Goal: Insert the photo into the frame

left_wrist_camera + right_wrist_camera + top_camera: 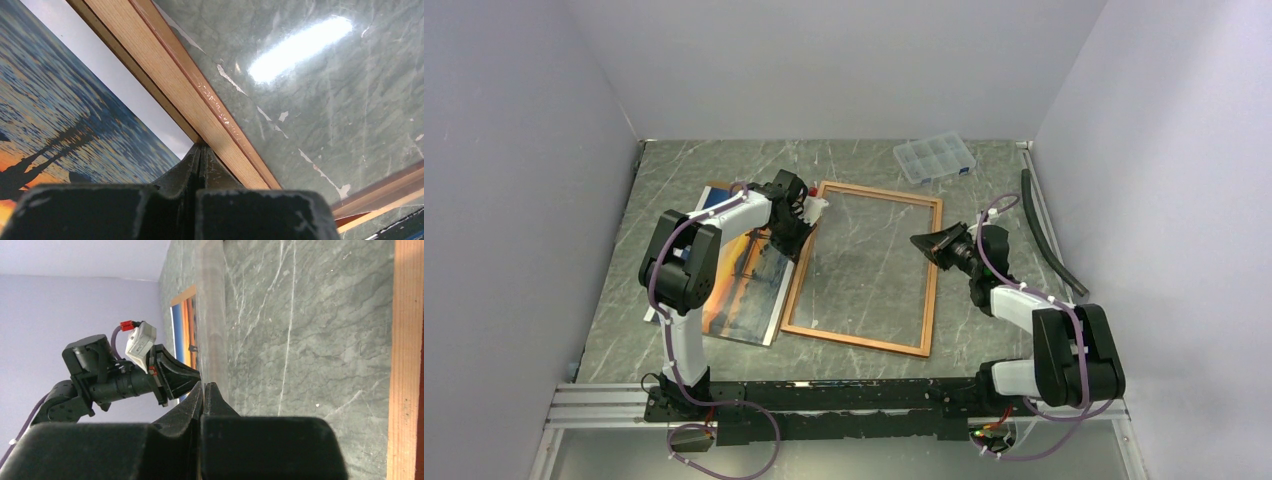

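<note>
The frame (856,340), a thin reddish-brown border round a clear pane, lies in the middle of the table. The photo (749,290), orange sunset over blue water, lies face up to its left, with its right edge lying beside the frame's left border. My left gripper (802,238) is shut, and in the left wrist view (200,148) its tips touch the outer side of the frame's wooden border (200,85) beside the photo (50,100). My right gripper (916,243) is shut and hovers over the pane near the right border (407,340); its tips (205,385) point at the left arm.
A small clear compartment box (934,157) stands at the back right. A black strip (1052,235) and a rail lie along the right wall. A tan board edge (182,292) shows beyond the photo (187,330). Walls close in left, back and right.
</note>
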### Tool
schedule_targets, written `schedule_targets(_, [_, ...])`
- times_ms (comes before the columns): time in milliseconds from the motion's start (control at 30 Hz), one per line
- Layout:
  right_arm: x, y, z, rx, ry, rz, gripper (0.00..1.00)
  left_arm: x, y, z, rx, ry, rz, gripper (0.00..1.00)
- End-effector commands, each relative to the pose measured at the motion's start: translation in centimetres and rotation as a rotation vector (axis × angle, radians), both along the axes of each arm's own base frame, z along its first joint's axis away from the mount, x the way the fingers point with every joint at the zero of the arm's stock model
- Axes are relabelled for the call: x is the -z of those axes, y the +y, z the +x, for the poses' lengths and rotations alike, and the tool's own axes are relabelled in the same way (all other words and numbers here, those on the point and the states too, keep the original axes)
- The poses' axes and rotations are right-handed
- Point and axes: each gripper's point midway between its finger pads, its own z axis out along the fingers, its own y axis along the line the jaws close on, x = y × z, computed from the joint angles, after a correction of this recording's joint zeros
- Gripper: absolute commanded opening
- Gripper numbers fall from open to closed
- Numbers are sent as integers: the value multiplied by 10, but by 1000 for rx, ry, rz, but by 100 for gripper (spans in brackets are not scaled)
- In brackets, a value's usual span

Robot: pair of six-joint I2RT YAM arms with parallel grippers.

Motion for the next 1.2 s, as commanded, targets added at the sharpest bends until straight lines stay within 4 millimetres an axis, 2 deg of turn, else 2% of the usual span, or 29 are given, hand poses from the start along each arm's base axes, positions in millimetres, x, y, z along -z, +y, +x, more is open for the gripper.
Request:
schedule_targets(0, [-26, 6, 12, -26, -108, -7, 0, -14, -18, -1, 33, -29, -74, 3])
schedule_targets(333, [-15, 5, 10, -48, -95, -60, 0, -16, -17, 0, 33, -36, -72, 3])
schedule_targets(467, [-17, 5, 8, -42, -111, -49, 0, -14, -16, 0, 34, -36, -67, 3])
schedule_targets(867, [-42, -2, 8, 10, -207, -34, 0, -13, -17, 0, 35, -32, -66, 3])
schedule_targets(1167, [-36, 4, 14, -10, -193, 1, 0, -13, -16, 1, 34, -32, -66, 3])
